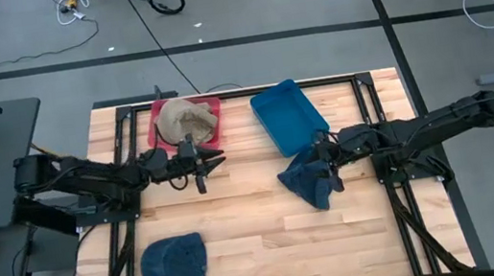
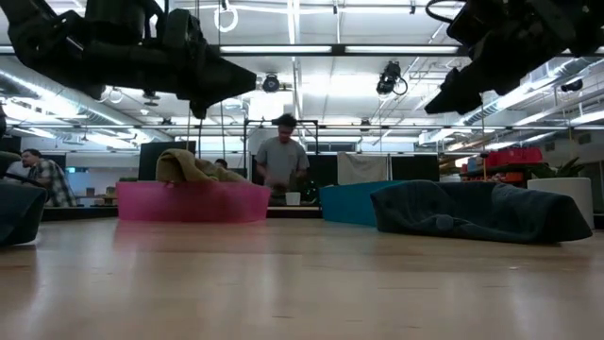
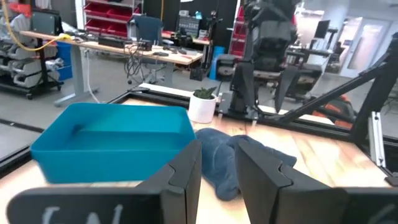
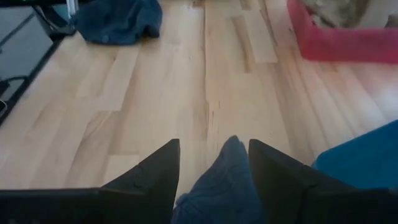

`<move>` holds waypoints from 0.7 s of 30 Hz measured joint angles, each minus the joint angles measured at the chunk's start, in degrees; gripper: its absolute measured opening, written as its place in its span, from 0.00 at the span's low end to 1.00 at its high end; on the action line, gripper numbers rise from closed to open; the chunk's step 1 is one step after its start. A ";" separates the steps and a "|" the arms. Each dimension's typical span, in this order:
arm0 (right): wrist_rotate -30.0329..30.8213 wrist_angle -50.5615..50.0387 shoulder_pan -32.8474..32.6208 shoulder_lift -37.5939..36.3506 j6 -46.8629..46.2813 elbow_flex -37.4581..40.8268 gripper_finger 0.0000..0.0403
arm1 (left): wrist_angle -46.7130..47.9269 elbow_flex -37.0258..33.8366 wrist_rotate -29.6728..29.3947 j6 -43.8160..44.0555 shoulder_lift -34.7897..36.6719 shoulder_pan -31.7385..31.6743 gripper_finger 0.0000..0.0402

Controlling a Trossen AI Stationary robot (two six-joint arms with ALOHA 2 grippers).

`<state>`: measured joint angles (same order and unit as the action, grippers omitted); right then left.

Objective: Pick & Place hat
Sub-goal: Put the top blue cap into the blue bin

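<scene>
On the wooden table [image 1: 269, 222], a tan hat [image 1: 185, 121] lies in the red bin [image 1: 156, 122] beside the empty blue bin [image 1: 288, 116], with one blue hat [image 1: 176, 264] near the front edge. The right claw [image 1: 326, 164] hangs open over a second blue hat [image 1: 309, 180] just beside the blue bin, its fingers [image 4: 152, 177] still well above the cloth. The left claw [image 1: 215, 161] hovers open and empty just in front of the red bin.

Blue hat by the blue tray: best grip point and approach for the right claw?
Grip the raised fold of the blue hat nearest the right claw, coming from above. It lies crumpled and limp on the table beside the blue tray; a pinched ridge holds better than flat cloth.
</scene>
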<state>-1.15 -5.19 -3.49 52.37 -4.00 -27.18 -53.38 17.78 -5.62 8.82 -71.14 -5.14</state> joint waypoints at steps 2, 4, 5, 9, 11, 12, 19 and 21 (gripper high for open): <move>0.00 0.00 0.00 1.23 -0.01 0.00 0.48 | -0.69 0.00 0.03 0.02 -1.13 0.02 0.25; -0.02 -0.04 0.00 2.76 -0.02 0.00 0.48 | -0.67 0.00 -0.01 -0.15 -1.59 -0.01 0.25; -0.36 -0.09 0.00 3.52 0.06 0.00 0.48 | -0.69 0.00 -0.01 -0.31 -1.67 -0.01 0.25; -1.25 -0.17 0.00 6.67 2.55 0.00 0.48 | -0.68 0.00 -0.05 -0.35 -1.68 -0.01 0.25; 0.88 -0.42 0.16 8.50 2.39 0.00 0.48 | -0.71 0.00 -0.01 -0.35 -1.68 -0.01 0.25; 2.57 -0.70 0.26 9.39 1.15 0.00 0.48 | -0.69 0.00 -0.03 -0.33 -1.68 -0.01 0.25; 11.66 -6.07 0.29 14.42 -1.49 -0.02 0.48 | -0.64 0.00 -0.03 -0.37 -1.68 -0.01 0.25; 13.32 -6.84 0.31 15.91 -2.44 -0.02 0.48 | -0.49 0.00 -0.03 -0.37 -1.68 -0.01 0.25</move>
<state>12.17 -12.03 -3.18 68.28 -6.45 -27.20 -53.87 17.78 -5.65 8.45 -72.82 -5.15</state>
